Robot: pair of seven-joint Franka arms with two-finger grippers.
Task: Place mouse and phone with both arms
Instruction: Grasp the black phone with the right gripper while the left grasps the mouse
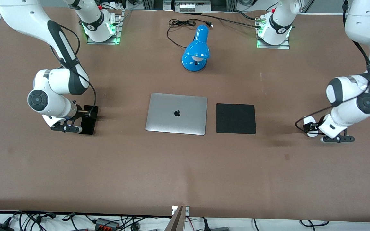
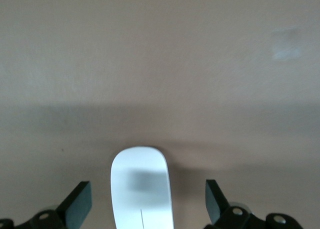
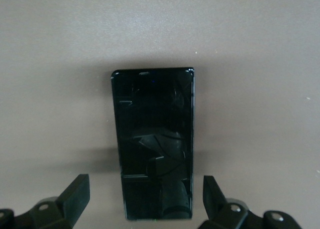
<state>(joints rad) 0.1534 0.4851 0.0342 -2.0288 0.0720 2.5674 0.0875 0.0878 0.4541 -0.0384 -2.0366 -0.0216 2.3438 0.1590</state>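
Brown counter (image 1: 185, 173), with a silver laptop (image 1: 176, 113) lying shut at its middle and a square black pad (image 1: 235, 118) just beside it toward the left arm's end. Blue lamp (image 1: 197, 48) farther from the front camera than the laptop, its black cord (image 1: 180, 30) trailing toward the bases.

White mouse (image 1: 310, 126) flat on the counter at the left arm's end, well apart from the pad. Left gripper (image 2: 148, 201) low over it, fingers (image 2: 77, 205) spread wide, one on each side of the mouse with bare counter showing between each and the shell; not touching it in the left wrist view. Thin centre line of the mouse visible there between the fingers.

Black phone (image 1: 88, 120) flat on the counter at the right arm's end, well apart from the laptop. Right gripper (image 3: 146, 199) low over one short end of it, fingers (image 3: 75, 199) spread wide and standing clear of the long edges, nothing clamped. Glossy face of the phone mirroring the gripper above it in the right wrist view.

In the front view, left gripper (image 1: 336, 139) and right gripper (image 1: 66, 128) each bent down close to the counter.
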